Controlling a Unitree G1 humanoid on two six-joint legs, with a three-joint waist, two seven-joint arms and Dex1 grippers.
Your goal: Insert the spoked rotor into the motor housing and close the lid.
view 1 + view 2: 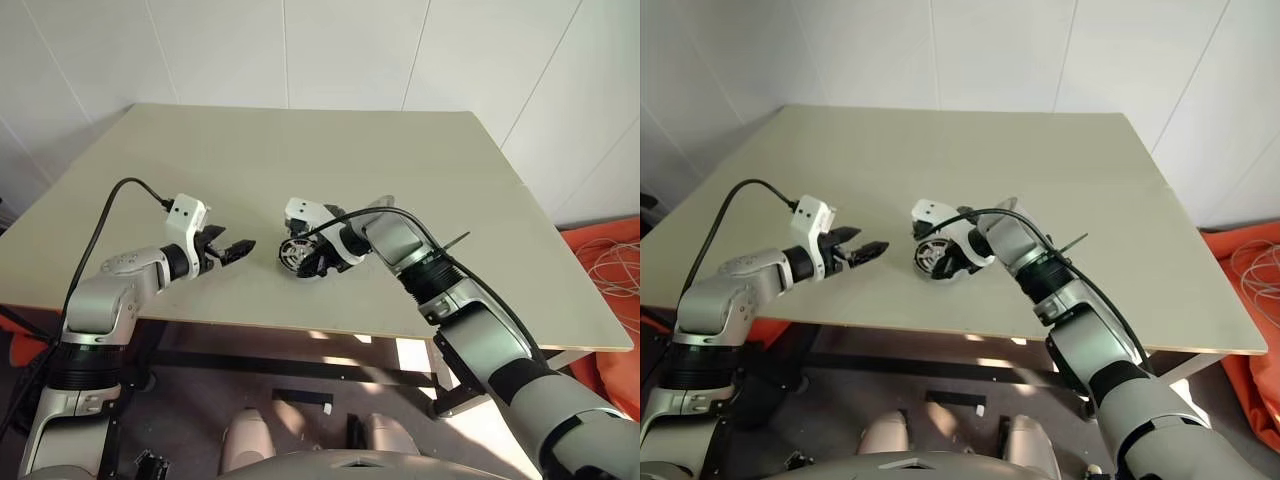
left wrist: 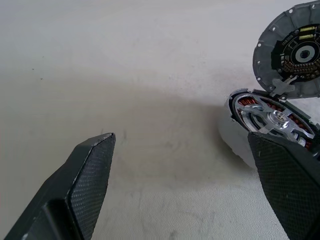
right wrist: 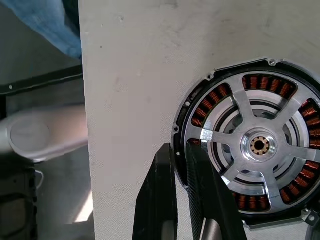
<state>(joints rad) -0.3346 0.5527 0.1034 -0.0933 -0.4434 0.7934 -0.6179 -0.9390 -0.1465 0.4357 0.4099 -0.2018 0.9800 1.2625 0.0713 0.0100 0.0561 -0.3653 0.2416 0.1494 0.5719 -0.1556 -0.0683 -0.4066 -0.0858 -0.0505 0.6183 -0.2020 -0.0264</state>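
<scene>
The motor housing (image 3: 262, 82) sits near the table's front edge, its copper-brown windings showing in a ring. The spoked rotor (image 3: 260, 145) lies inside it, silver spokes and hub facing up. My right gripper (image 3: 181, 145) is shut at the housing's black rim at one side, reaching in from the right. The lid (image 2: 270, 45) stands upright and open at the housing's far edge, its dark inner hub facing my left gripper, and meets the housing at a small grey tab. My left gripper (image 1: 232, 243) hovers open, a short way left of the housing, with nothing between its fingers.
The beige table (image 1: 300, 150) stretches bare behind and to both sides of the housing. Its front edge (image 3: 82, 125) runs close to the housing. A black cable (image 1: 110, 205) loops from my left wrist. Orange cloth and white cord (image 1: 610, 260) lie on the floor, right.
</scene>
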